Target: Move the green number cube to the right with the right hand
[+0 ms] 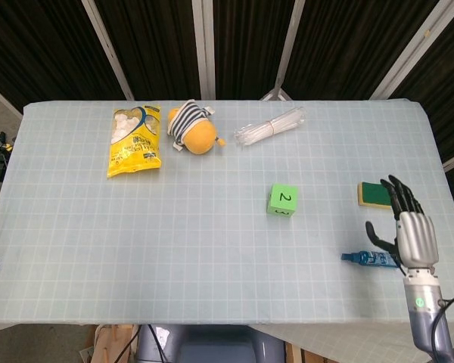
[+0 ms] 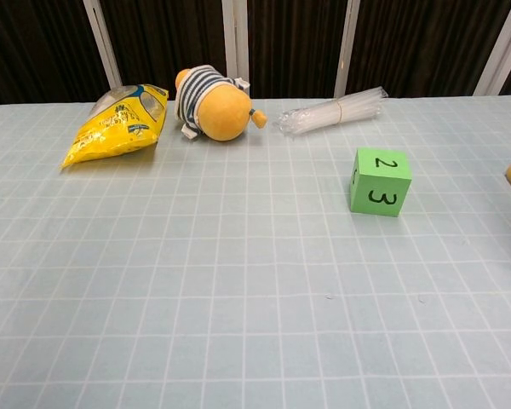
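The green number cube (image 1: 283, 200) sits on the table right of centre, a 2 on its top face; in the chest view the cube (image 2: 379, 181) also shows a 3 on its front. My right hand (image 1: 409, 228) is near the table's right front corner, well to the right of the cube, fingers spread and holding nothing. It does not appear in the chest view. A dark tip at the head view's left edge may be the left hand; it is too small to tell.
A blue pen-like tube (image 1: 372, 259) lies just left of the right hand. A green and yellow sponge (image 1: 375, 193) sits beyond it. At the back are a yellow snack bag (image 1: 133, 140), a striped plush toy (image 1: 193, 129) and a bundle of clear straws (image 1: 271, 127).
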{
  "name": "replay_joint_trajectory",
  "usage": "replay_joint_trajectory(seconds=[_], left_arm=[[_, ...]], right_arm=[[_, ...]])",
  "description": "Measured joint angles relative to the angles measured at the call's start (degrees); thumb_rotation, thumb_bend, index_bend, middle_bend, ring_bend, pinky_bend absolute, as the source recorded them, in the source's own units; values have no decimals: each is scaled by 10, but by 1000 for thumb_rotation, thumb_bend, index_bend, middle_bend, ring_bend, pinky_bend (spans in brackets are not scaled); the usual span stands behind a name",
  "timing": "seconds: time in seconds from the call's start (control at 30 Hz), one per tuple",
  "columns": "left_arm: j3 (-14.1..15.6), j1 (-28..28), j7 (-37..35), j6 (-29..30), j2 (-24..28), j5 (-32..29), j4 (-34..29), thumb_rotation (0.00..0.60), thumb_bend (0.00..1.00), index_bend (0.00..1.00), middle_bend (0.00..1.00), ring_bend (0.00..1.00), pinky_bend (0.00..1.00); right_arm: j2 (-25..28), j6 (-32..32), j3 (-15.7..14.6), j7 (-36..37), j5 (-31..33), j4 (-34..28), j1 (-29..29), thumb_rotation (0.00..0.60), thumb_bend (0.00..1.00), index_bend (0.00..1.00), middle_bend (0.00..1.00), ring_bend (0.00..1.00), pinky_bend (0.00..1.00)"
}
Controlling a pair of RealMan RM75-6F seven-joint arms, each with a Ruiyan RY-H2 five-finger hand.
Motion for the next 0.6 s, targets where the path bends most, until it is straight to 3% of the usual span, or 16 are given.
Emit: replay_joint_trajectory(seconds=[0.1, 0.2, 0.47, 0.6], left_arm=[[3, -1, 6, -2, -1, 6, -1, 600, 361, 12, 0, 0, 0], [8, -4, 10, -7, -2, 17, -1, 600, 361, 12, 0, 0, 0], [15, -9, 21, -10, -7, 34, 0, 600, 361, 12, 0, 0, 0], [15, -8, 13, -1, -8, 45, 5, 600, 361, 12, 0, 0, 0]], right_arm=[[-9, 28, -41, 4, -91, 54, -48, 600, 339, 79, 59, 70, 98], [-13, 47, -64, -29, -139, 93, -85, 600, 340, 78, 59, 70, 98], [-15, 53, -60, -172, -151, 80, -128, 600, 339, 78, 59, 70, 98], [-15, 45, -45, -187, -151, 70, -141, 600, 339, 79, 59, 70, 98]])
